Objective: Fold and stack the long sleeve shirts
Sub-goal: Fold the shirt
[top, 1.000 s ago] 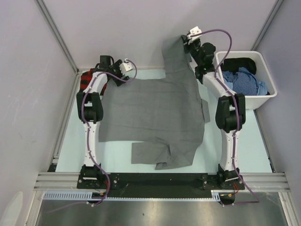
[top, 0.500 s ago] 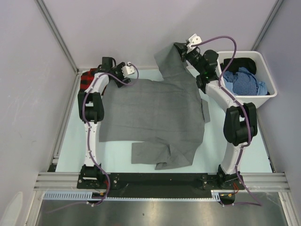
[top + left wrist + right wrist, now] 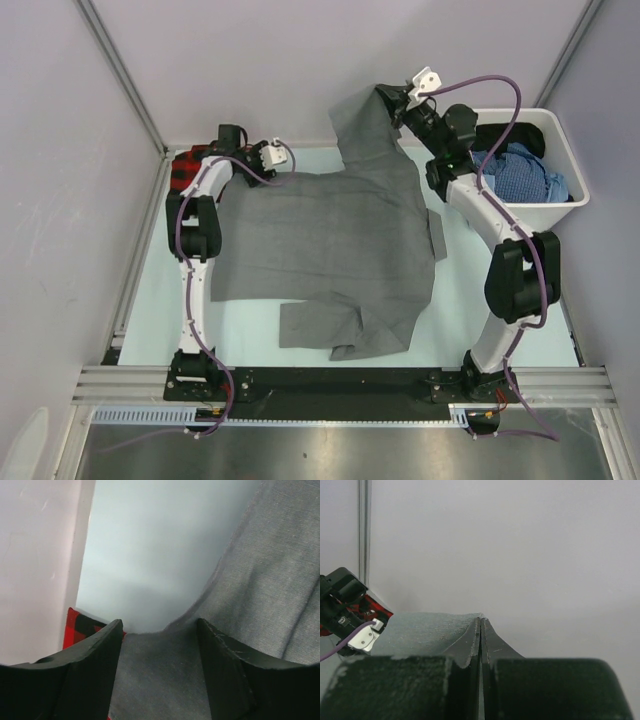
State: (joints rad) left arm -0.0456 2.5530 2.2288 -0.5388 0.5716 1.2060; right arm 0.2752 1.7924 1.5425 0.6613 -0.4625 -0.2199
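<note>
At about ten o'clock on the pale mint table (image 3: 150, 290), the red-and-black plaid cloth shirt (image 3: 183, 168) (image 3: 75, 625) is lying bunched in the far-left corner, partly hidden behind the left arm. That arm is reaching up the table's left side and bending inward at the wrist. Compared with a second ago, the left gripper (image 3: 272, 160) (image 3: 159, 625) is sitting in almost the same place, over the far-left corner of the plain mid-grey cloth shirt (image 3: 330, 240) (image 3: 260, 580) (image 3: 430, 630). Its fingers are standing wide apart with the grey hem lying between them, not pinched.

The grey shirt is spreading flat across the middle of the table, its near edge folded toward six o'clock. Its far-right part is hanging raised off the surface at about one o'clock, and this lifted flap is now sitting a little further left than before.

The right gripper (image 3: 383, 93) (image 3: 481, 622) is clamping the top of that flap, its fingers pressed tight together on the cloth. The right arm's elbow is now swung out to the right and lower toward the near edge than a second ago, with the forearm slanting up and left to the raised grip.

At two o'clock, the white rectangular plastic bin (image 3: 565, 215) is holding blue and black clothes (image 3: 520, 170).
</note>
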